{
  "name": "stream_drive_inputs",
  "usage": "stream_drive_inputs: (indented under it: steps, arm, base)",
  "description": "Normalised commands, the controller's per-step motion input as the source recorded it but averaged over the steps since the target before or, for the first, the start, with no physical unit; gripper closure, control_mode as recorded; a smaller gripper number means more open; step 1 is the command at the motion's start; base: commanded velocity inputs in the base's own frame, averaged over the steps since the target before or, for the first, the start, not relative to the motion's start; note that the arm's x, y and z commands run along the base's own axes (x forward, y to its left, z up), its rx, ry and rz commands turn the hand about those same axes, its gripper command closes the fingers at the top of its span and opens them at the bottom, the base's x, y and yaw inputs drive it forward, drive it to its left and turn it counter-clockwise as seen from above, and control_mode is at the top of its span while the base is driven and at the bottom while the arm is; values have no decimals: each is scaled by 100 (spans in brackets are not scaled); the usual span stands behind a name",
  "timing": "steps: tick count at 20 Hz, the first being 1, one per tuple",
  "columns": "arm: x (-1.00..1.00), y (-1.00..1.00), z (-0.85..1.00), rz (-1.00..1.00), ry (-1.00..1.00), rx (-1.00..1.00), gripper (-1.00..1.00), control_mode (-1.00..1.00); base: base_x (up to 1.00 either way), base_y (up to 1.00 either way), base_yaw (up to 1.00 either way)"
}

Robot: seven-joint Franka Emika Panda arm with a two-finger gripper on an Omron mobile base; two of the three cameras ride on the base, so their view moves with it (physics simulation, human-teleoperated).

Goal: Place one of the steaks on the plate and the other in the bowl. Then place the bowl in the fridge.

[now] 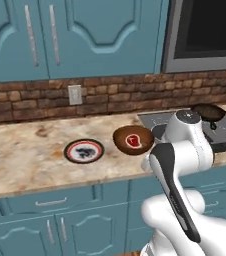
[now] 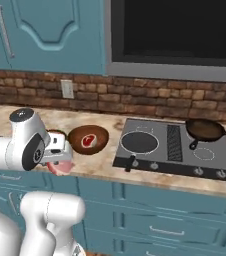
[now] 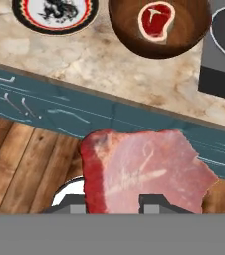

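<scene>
Pink steak (image 3: 147, 172) clamped in gripper (image 3: 115, 205), hanging off the worktop (image 3: 99, 64) edge over cabinet fronts and wood floor. Ahead of gripper: bowl (image 3: 157, 30) holding red steak (image 3: 156, 20), plate (image 3: 55, 15) beside it, bare. Stove (image 2: 177, 145) with pans flanks bowl's other side.

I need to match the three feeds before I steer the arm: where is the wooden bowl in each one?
Left base view: the bowl sits mid-frame on the counter, right of the plate.
Right base view: the bowl sits left of centre, beside the cooktop.
Hand view: the bowl is at the top edge, right of centre.
Shared landmark: the red steak inside it.
</scene>
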Motion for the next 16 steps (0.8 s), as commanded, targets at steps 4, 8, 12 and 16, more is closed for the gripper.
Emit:
stream_drive_inputs:
  steps: [4, 8, 12, 16]
  arm:
    - [0, 0, 0, 0, 0, 0, 100, 100]
    - [0, 0, 0, 0, 0, 0, 100, 100]
    - [0, 0, 0, 0, 0, 0, 100, 100]
    - [0, 0, 0, 0, 0, 0, 100, 100]
  base:
    - [15, 100, 0]
    - [42, 46, 0]
    - [66, 0, 0]
    - [58, 0, 0]
